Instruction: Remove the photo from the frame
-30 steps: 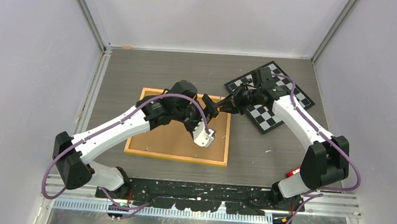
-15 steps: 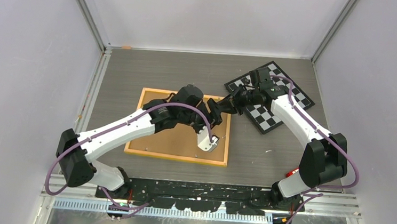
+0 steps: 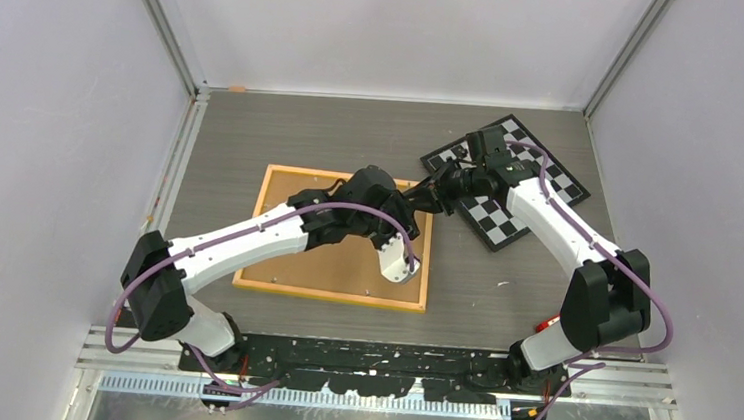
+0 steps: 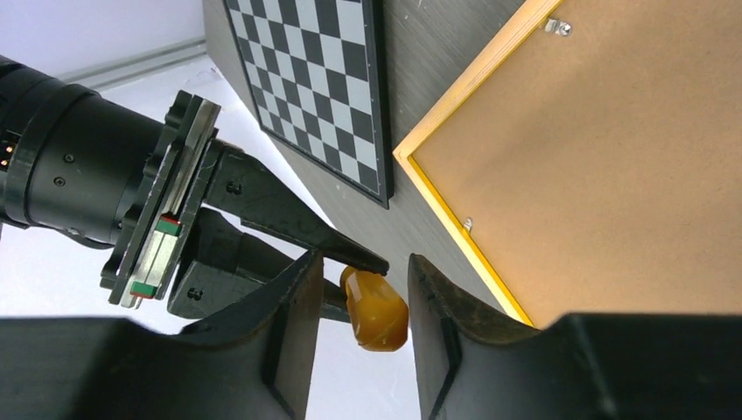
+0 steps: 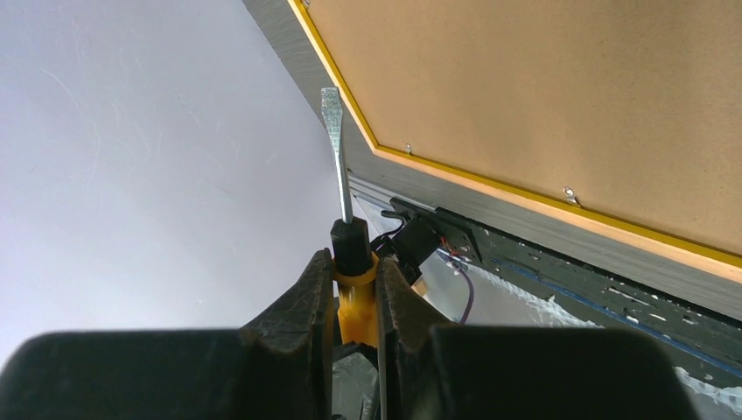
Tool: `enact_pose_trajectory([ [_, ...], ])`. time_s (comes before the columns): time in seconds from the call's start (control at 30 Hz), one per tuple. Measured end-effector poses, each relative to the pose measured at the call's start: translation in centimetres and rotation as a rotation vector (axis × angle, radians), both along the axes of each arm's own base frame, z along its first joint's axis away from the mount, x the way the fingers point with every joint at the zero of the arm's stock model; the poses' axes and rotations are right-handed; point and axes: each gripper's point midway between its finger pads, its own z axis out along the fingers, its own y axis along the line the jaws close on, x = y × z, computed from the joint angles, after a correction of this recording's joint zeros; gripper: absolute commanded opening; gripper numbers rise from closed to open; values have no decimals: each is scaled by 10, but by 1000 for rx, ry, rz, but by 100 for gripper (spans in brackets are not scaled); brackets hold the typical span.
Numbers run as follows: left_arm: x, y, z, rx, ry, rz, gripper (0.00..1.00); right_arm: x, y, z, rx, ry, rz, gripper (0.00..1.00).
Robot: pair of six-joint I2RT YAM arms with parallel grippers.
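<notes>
The right gripper [image 5: 354,261] is clenched on the orange handle of a flat-blade screwdriver [image 5: 335,149]. The left gripper [image 4: 363,262] stands part-open, its fingers straddling the butt of that handle with a sliver of gap. Both meet at the 1 o'clock corner of the frame [image 3: 333,272], which lies cork-back up on the table [image 3: 284,133], with the checkerboard [image 3: 495,222] at its 2 o'clock. The photo is hidden from view.

Bare table [image 3: 233,139] left of frame [image 3: 323,266], checkerboard [image 3: 563,183] just beside its right.
</notes>
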Motion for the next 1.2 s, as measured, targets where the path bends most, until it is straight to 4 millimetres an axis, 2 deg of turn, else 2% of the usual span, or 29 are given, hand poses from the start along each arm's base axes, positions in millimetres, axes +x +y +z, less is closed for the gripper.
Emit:
enact_pose_trajectory([
  [0.07, 3, 0, 2, 0, -16, 9, 27, 0, 1, 0, 2, -5, 1, 1],
  [0.1, 5, 1, 3, -1, -28, 17, 14, 0, 1, 0, 2, -3, 1, 1],
  [0.13, 6, 1, 2, 2, -32, 24, 6, 0, 1, 0, 3, -1, -1, 1],
  [0.17, 7, 2, 1, 8, -38, 25, 1, 1, 1, 0, 3, -5, -2, 3],
  [0.2, 8, 2, 2, 8, -51, 24, 0, 1, 0, 0, 1, -6, -4, 9],
  [0.33, 9, 2, 1, -3, -54, 43, 0, 2, 0, -1, 3, -6, -6, 56],
  [0.4, 9, 3, 3, -21, -31, 72, 0, 4, -1, 2, 15, -22, 2, 74],
  [0.47, 8, 8, 5, -50, 17, 122, 0, 7, -3, 4, 21, -45, 10, 86],
  [0.57, 5, 18, 19, -113, 155, 214, 0, 17, -16, 5, 15, -101, 10, 90],
  [0.67, 11, 31, 56, -264, 347, 348, 0, 29, -33, 12, -9, -189, 6, 91],
  [0.77, 27, 58, 98, -463, 548, 508, 0, 38, -49, 33, -52, -356, 23, 94],
  [0.87, 37, 83, 126, -648, 771, 641, 0, 36, -53, 62, -83, -534, 70, 98],
  [1.0, 35, 100, 132, -791, 1052, 764, 0, 32, -56, 104, -114, -783, 138, 100],
  [1.2, 31, 118, 125, -951, 1372, 899, 0, 17, -46, 139, -54, -1021, 264, 100],
])
